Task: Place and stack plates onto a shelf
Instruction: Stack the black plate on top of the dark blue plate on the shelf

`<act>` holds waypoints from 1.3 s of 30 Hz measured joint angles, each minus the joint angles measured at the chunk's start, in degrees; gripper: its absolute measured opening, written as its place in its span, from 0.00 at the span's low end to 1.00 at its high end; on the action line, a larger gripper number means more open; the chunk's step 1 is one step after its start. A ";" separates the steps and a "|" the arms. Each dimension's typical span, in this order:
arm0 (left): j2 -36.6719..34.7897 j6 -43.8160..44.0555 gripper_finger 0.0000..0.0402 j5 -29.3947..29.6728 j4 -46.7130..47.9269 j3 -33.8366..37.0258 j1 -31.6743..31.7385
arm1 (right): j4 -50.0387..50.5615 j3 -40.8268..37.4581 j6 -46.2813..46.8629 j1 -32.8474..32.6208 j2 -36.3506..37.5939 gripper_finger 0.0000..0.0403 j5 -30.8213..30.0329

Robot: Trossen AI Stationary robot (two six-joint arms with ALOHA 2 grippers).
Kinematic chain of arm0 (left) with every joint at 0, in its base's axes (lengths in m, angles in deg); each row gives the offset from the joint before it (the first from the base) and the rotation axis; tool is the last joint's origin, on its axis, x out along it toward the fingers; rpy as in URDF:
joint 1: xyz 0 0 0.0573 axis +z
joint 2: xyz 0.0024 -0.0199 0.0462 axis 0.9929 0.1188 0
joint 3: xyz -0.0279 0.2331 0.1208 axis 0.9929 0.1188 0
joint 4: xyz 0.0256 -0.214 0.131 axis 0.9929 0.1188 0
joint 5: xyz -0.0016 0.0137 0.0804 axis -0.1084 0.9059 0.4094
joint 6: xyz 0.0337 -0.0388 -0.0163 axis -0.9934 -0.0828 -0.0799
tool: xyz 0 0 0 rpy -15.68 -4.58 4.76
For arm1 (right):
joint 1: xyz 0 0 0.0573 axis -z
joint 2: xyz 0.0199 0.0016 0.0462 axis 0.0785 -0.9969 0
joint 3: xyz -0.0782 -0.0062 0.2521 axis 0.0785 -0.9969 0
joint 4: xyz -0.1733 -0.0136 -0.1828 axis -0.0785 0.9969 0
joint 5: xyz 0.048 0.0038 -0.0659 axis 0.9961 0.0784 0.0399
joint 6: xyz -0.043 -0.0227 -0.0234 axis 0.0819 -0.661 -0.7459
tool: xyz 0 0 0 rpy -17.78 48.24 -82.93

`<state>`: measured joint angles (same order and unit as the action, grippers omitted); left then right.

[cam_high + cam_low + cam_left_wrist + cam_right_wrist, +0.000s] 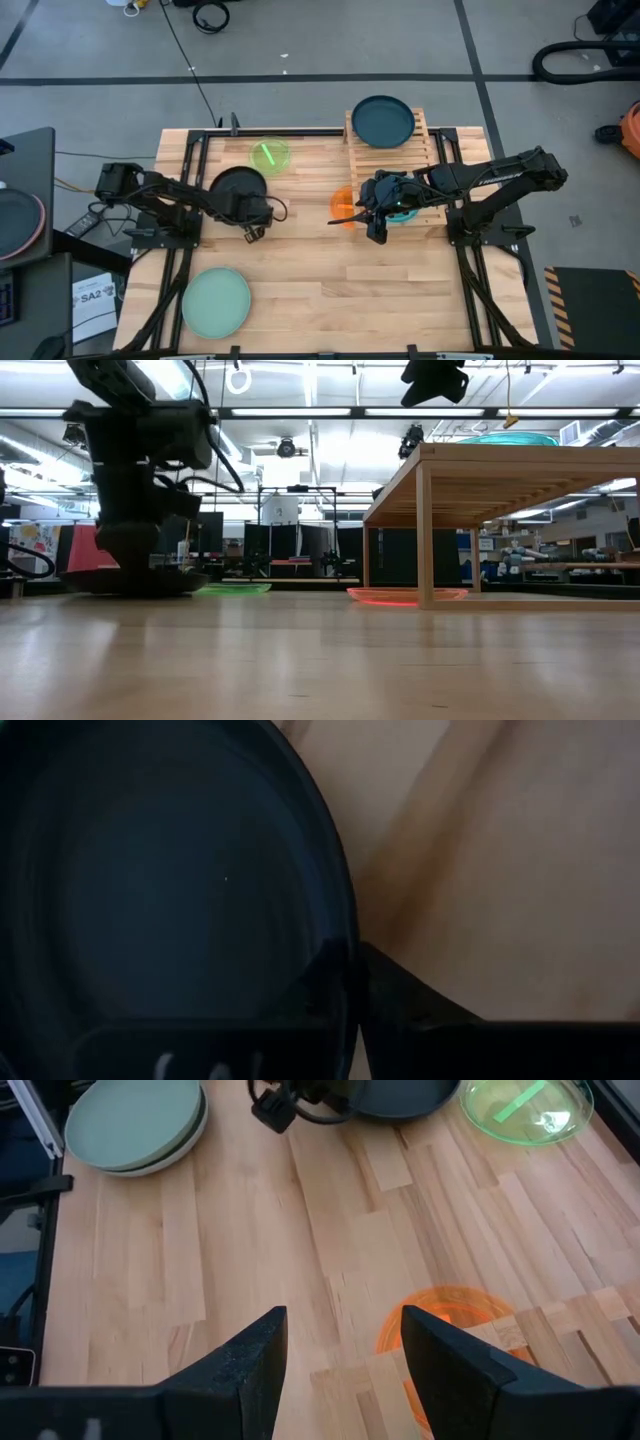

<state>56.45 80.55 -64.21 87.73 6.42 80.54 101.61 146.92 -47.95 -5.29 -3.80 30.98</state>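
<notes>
Counted from above: four large plates, black (pixel 235 186), dark teal (pixel 382 120) and a mint green one (pixel 216 302) stacked on a pale one (pixel 175 1150), three small see-through plates, green (pixel 269 156), orange (pixel 342 205), cyan (pixel 405 214), plus one shelf (pixel 432 140) and two grippers.

Two dark, near-black jointed arms, each on black tubular framing, with black cables looping along their links. The left claw (pixel 252 232) ends in blocky matte-black housing; the right claw (pixel 340 1350) shows two broad, tapered black fingers (pixel 255 1355) with smooth, flat inner faces and rounded edges.
</notes>
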 joint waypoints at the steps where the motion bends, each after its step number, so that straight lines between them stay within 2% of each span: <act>1: -0.10 0.72 0.06 -0.09 -0.10 -0.05 -0.61 | 0.00 0.00 0.00 0.02 0.01 0.50 -0.02; 10: -3.63 5.40 0.06 -0.52 2.59 -0.74 -7.81 | -1.19 0.02 0.00 0.15 0.01 0.50 -0.17; 15: -5.46 4.56 0.05 -0.95 3.19 -4.49 -11.93 | -3.16 0.02 0.00 0.57 0.01 0.50 -0.17; 25: -6.13 -3.00 0.05 -0.70 4.13 -16.53 -17.96 | -8.24 0.02 0.00 3.04 0.01 0.50 -0.21; 33: -6.13 -10.96 0.05 0.08 5.86 -24.92 -20.36 | -13.01 0.02 0.02 6.28 0.01 0.50 -0.21; 39: -6.13 -19.62 0.06 4.31 5.99 -28.49 -21.69 | -15.71 0.02 3.00 9.46 0.01 0.50 -0.21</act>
<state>50.32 60.93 -59.89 93.71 -22.07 58.85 85.90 146.94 -44.95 4.16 -3.79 30.77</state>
